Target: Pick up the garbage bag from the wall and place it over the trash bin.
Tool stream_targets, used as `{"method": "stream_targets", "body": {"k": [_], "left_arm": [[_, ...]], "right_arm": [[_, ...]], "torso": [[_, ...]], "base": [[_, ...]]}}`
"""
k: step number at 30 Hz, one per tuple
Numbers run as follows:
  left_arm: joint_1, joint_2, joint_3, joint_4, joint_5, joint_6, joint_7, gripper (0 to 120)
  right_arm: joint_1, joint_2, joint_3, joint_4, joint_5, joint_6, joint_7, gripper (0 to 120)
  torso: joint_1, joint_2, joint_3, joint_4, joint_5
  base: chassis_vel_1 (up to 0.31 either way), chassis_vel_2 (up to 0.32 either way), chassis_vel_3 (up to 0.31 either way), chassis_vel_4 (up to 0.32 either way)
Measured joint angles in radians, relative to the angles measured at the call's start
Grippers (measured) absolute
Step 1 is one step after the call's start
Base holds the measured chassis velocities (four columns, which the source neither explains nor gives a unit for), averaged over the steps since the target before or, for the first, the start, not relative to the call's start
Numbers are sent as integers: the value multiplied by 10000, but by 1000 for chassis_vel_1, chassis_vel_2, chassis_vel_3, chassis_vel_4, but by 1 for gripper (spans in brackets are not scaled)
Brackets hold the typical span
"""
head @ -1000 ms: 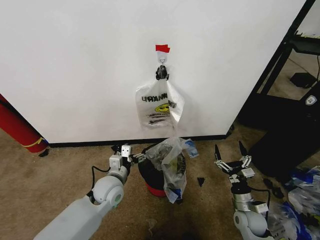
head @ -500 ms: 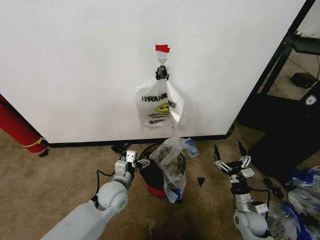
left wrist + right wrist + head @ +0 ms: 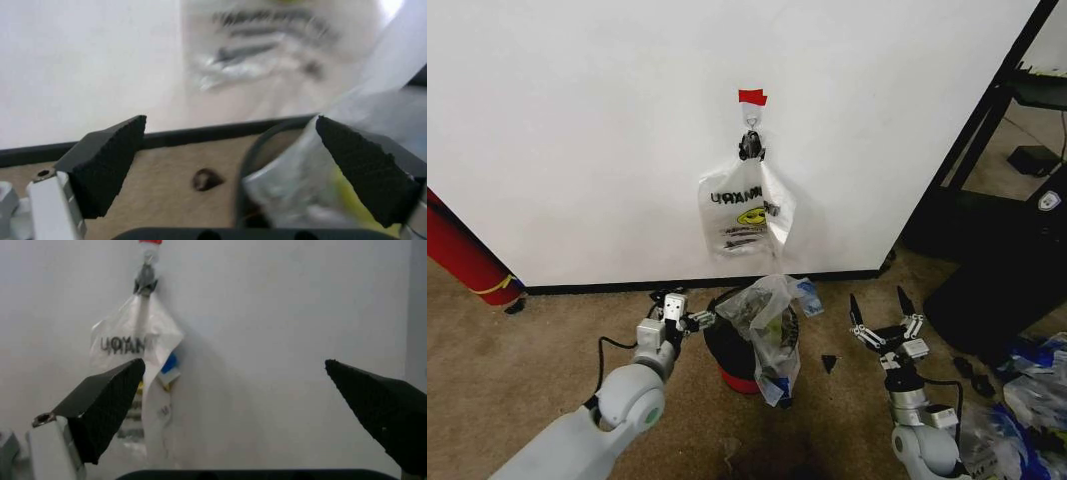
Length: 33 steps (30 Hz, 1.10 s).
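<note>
- At the far left of the head view a red cylinder leans against the wall; it rests on the carpet floor, well apart from the bin.
- The left claw is low over the floor, just beside the left side of the trash bin; its two fingers stand wide apart and hold nothing; in the left wrist view the black pads frame the dark rim of the trash bin and crumpled plastic near it; whether a fingertip touches the rim, I cannot tell.
- The trash bin stands on the floor close to the baseboard, below the hook; a crumpled plastic bag lies over its right side and hangs down its front.
- The garbage bag hangs on the wall from a small hook under a strip of red tape; it has black print and a yellow smiley; it is above the bin and not touching it; the right wrist view shows the garbage bag hanging flat against the wall.
- The right claw is to the right of the bin, apart from it, pointing up toward the wall; its fingers are spread wide and it is empty.
- At the far right a black rack stands beside the wall.
</note>
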Motion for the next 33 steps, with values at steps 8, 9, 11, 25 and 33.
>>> {"method": "stream_targets", "body": {"k": [8, 9, 11, 25, 33], "left_arm": [[359, -130, 558, 399, 1444, -1728, 3457, 100], [359, -130, 558, 399, 1444, -1728, 3457, 100], [122, -207, 910, 690, 1785, -1843, 4195, 100], [-1151, -281, 2112, 1490, 2161, -1048, 4093, 87], [-1375, -481, 2290, 1694, 2254, -782, 3557, 57]], "right_arm": [[-213, -280, -154, 219, -361, -710, 125, 100], [-213, -280, -154, 219, -361, -710, 125, 100], [-291, -289, -191, 299, -818, -1065, 286, 100], [-306, -296, -573, 238, -1981, -1712, 845, 100], [-218, -240, -615, 98, -2094, -1661, 860, 100]], "torso": [[0, 0, 0, 1, -2], [0, 0, 0, 1, -2], [0, 0, 0, 1, -1], [1, 0, 1, 1, 0], [1, 0, 1, 1, 0]], "base": [[0, 0, 0, 0], [0, 0, 0, 0], [0, 0, 0, 0], [0, 0, 0, 0], [0, 0, 0, 0]]}}
